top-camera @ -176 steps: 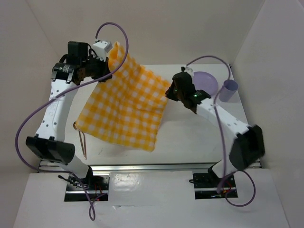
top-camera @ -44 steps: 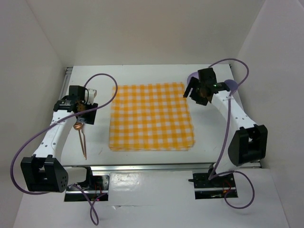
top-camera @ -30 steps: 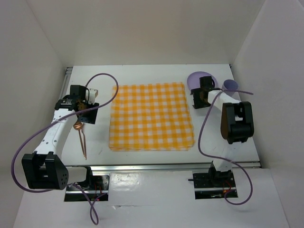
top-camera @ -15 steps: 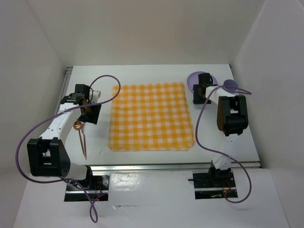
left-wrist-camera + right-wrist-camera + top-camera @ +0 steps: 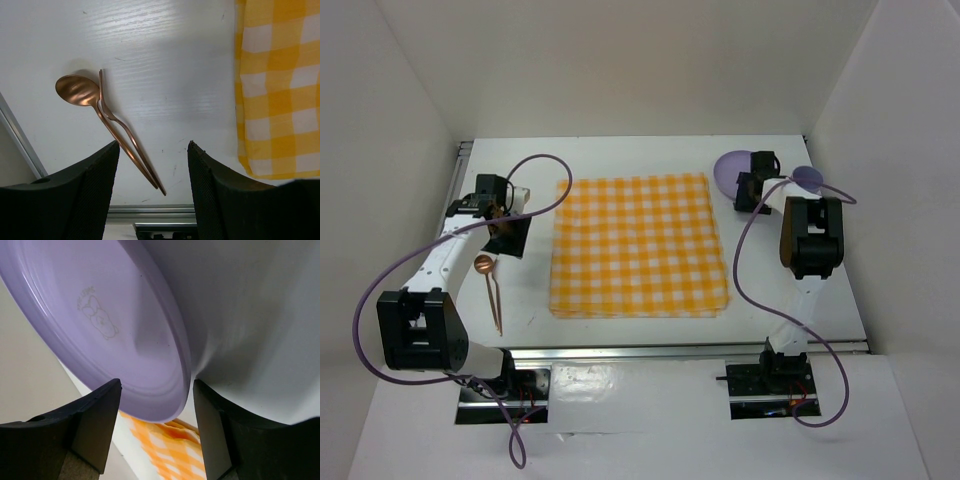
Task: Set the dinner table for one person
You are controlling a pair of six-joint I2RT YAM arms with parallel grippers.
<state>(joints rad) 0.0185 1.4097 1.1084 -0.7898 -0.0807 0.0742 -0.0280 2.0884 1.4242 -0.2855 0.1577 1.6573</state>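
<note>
The dinner table (image 5: 790, 300) is a white top with an orange-and-white checked cloth (image 5: 640, 245) spread flat in its middle. A copper spoon (image 5: 77, 90) and fork (image 5: 117, 127) lie side by side left of the cloth. My left gripper (image 5: 153, 145) hovers open just right of their heads, holding nothing. At the back right lies a purple plate (image 5: 730, 166). My right gripper (image 5: 156, 382) stands open with the plate's (image 5: 100, 315) rim between its jaws, the rim close to the right finger. In the top view the right gripper (image 5: 752, 190) sits at the plate's near edge.
A purple cup (image 5: 807, 178) stands right of the plate, partly behind the right arm. A metal rail (image 5: 670, 350) runs along the near edge. White walls close in the table on three sides. The cloth's corner (image 5: 170, 450) lies just left of the plate.
The cloth, earlier held up by both grippers, now lies flat. The right gripper has moved down and right onto the plate's rim. The left gripper has moved down beside the cutlery.
</note>
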